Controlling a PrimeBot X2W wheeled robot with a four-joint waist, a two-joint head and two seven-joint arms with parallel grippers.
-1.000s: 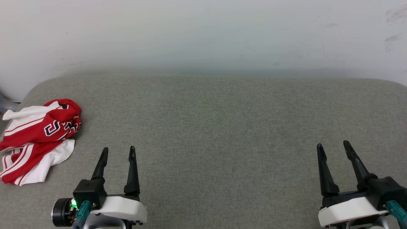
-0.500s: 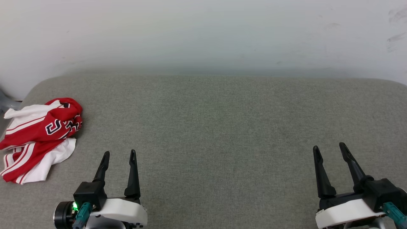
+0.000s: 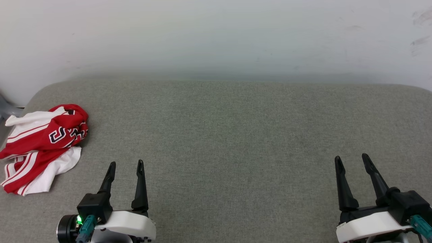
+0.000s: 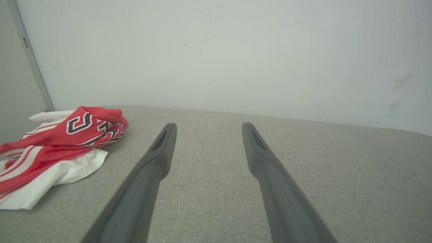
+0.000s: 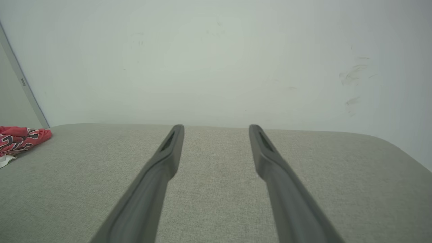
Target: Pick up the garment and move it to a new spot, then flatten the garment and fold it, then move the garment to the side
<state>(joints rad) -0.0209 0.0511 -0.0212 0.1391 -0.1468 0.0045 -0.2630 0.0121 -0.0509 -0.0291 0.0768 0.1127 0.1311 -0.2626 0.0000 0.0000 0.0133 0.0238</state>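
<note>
I see a grey-green fabric-covered surface (image 3: 236, 135) with rounded far corners, set against a pale wall (image 3: 216, 33). Dark scuff marks (image 3: 418, 40) show on the wall at upper right. On my left wrist view, a grey vertical strip (image 4: 30, 57) runs up the wall's left side.

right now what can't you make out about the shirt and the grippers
- garment: in the head view it lies crumpled, and its own folds hide most of the lettering and its underside.
- Same garment, right wrist view: cut off by the left edge.
- left gripper and right gripper: in the head view both are open, with their wrists cut off by the bottom edge.
- grey thing: in the head view it is cut off by the left edge, with too little showing to name it.
</note>
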